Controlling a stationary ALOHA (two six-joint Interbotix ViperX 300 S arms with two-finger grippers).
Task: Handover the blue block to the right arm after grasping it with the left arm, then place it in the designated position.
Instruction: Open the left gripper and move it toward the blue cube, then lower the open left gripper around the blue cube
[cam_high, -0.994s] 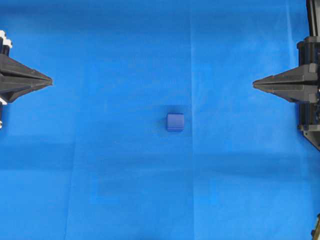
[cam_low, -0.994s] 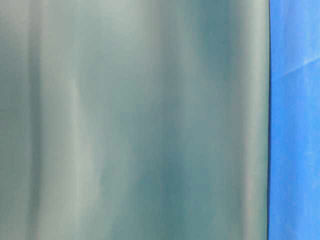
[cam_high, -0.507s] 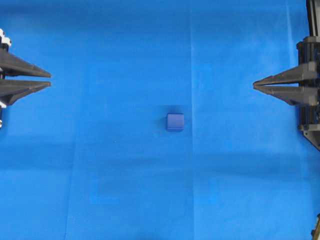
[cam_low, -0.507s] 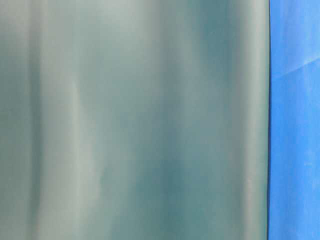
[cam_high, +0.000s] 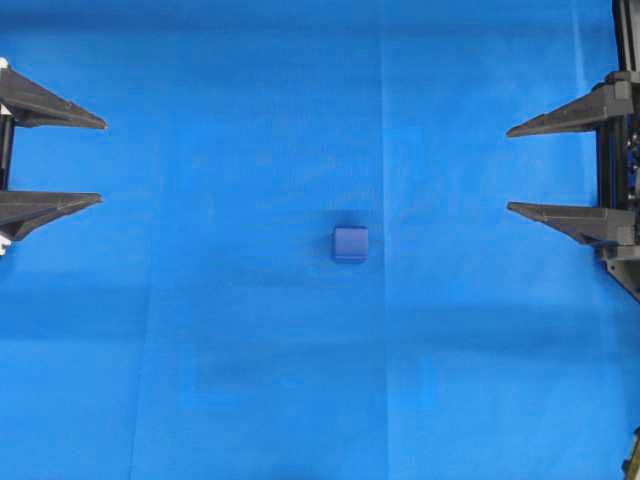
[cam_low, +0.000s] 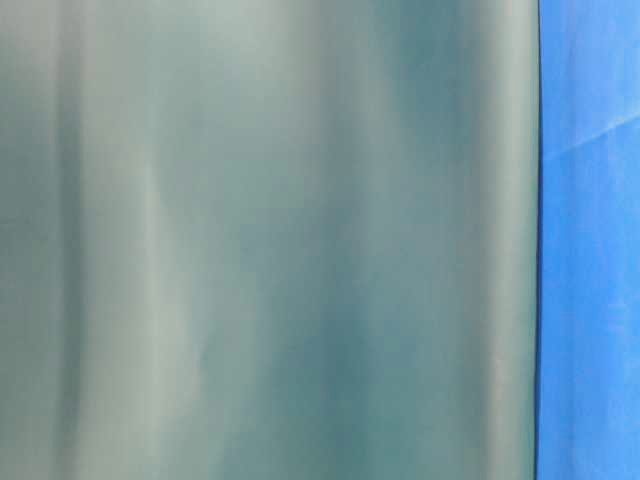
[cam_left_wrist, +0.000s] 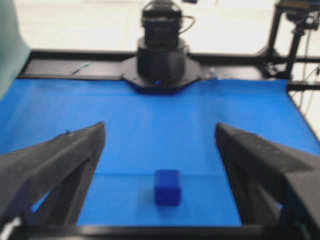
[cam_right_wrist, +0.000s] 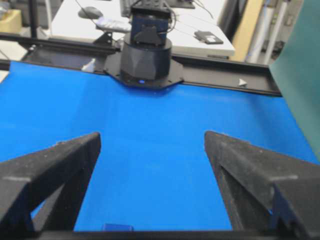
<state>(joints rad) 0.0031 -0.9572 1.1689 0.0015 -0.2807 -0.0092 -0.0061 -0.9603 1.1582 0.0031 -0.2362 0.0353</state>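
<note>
The blue block sits alone mid-cloth, bare blue cloth on every side of it. Left of the block, the left gripper waits at the edge, jaws spread wide; right of the block, the right gripper mirrors it. Both lanes toward the block lie unobstructed.

My left gripper fingers spread wide, nothing between them. Blue block sits ahead on blue cloth, untouched. Opposite arm's base at far edge.
</note>
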